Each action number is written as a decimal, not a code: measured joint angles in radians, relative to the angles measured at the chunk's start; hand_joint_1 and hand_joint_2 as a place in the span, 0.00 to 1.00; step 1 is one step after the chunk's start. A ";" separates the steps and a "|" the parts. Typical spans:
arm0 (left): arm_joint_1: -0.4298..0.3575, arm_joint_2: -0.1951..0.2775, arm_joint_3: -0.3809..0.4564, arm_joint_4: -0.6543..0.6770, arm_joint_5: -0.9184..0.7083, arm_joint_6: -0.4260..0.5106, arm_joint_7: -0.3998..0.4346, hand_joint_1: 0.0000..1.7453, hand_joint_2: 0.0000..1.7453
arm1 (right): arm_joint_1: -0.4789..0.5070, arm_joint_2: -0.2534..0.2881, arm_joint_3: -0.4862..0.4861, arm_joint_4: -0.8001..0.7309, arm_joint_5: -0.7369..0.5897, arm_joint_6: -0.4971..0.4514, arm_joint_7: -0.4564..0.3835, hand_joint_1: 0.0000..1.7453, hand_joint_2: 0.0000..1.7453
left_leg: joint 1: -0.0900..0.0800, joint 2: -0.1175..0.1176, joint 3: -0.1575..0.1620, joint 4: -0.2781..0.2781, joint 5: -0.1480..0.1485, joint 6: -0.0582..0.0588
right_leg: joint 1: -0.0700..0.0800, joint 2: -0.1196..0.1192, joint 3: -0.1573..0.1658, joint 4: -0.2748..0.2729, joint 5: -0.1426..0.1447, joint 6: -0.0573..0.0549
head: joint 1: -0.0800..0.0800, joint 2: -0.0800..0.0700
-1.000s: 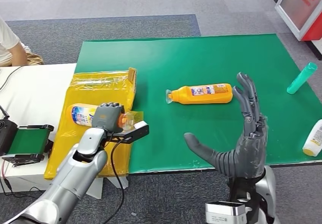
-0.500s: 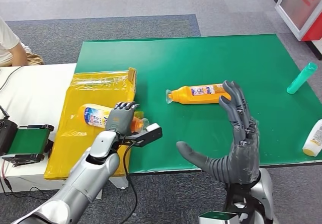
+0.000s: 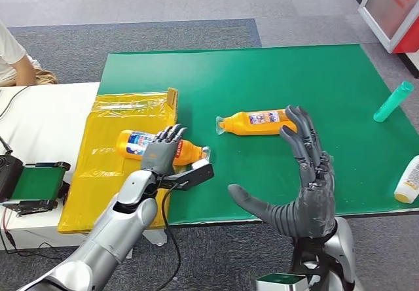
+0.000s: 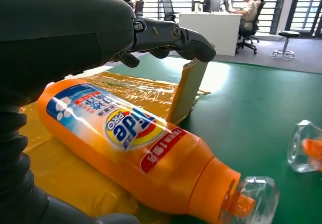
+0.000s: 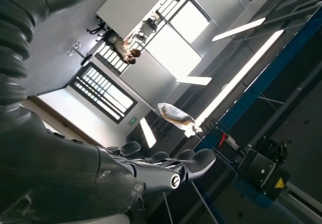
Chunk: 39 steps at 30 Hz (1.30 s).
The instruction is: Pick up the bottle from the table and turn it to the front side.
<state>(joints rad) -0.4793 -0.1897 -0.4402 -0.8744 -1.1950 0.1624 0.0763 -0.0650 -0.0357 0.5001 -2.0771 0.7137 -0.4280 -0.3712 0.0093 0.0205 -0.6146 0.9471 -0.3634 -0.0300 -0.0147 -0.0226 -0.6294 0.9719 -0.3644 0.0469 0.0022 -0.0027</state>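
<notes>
Seen from the head camera, two orange bottles lie on their sides: one bottle [image 3: 148, 146] rests across the edge of a yellow-taped cardboard box with its clear cap over the green mat [image 3: 277, 75], and the robot's left hand [image 3: 160, 152] is laid over its middle, fingers open above it; the second orange bottle [image 3: 259, 122] lies further along the mat, just beyond the fingertips of the right hand [image 3: 306, 186], which is raised palm-up with fingers spread and holding nothing. One teal bottle [image 3: 393, 101] and one white bottle [image 3: 408, 181] lie near the mat's right edge, and a person's arm [image 3: 15, 62] shows at the far left. From the left wrist, the bottle [image 4: 133, 148] shows a blue and red label, dark fingers [image 4: 171, 35] arched above it. From the right wrist, the fingers [image 5: 167, 171] stretch straight toward a ceiling.
</notes>
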 joint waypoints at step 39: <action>0.633 0.215 0.255 -0.979 1.367 -0.350 -0.427 0.00 1.00 | 0.099 -0.076 -0.151 0.248 -0.762 0.616 0.090 0.00 1.00 | 0.000 0.000 0.000 0.000 -0.003 0.000 | 0.001 0.000 0.001 0.000 -0.004 0.000 | 0.000 0.000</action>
<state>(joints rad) 0.1536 0.0251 -0.1853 -1.8531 0.1723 -0.1873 -0.3502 0.0340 -0.1122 0.3493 -1.8286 -0.0480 0.1884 -0.2814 0.0097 0.0205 -0.6148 0.9470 -0.3669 -0.0301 -0.0141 -0.0227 -0.6287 0.9719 -0.3685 0.0472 0.0022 -0.0027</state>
